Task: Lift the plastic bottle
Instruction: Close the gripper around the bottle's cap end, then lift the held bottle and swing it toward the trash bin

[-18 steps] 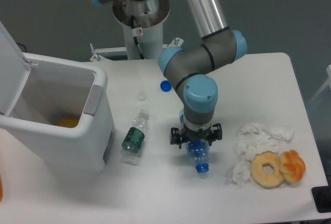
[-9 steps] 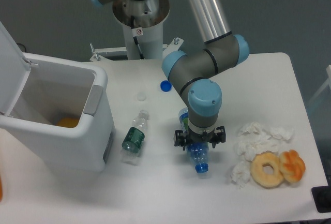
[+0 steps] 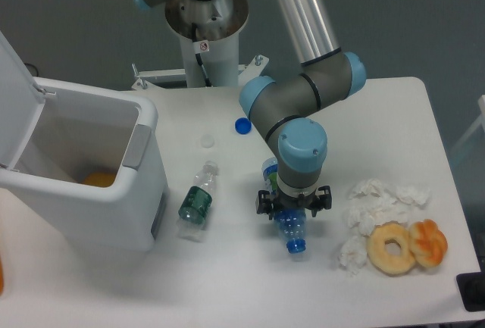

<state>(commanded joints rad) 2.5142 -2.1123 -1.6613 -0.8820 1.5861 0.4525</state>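
Even overhead light, soft shadows, slightly blurry

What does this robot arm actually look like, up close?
The arm is a shiny silver tube with dark grey rounded joints capped in light blue. Its base column is pale, with a small red-and-white sticker. At the tip sits a small black two-finger gripper. A thin black cable shows along the base column, below the sticker.
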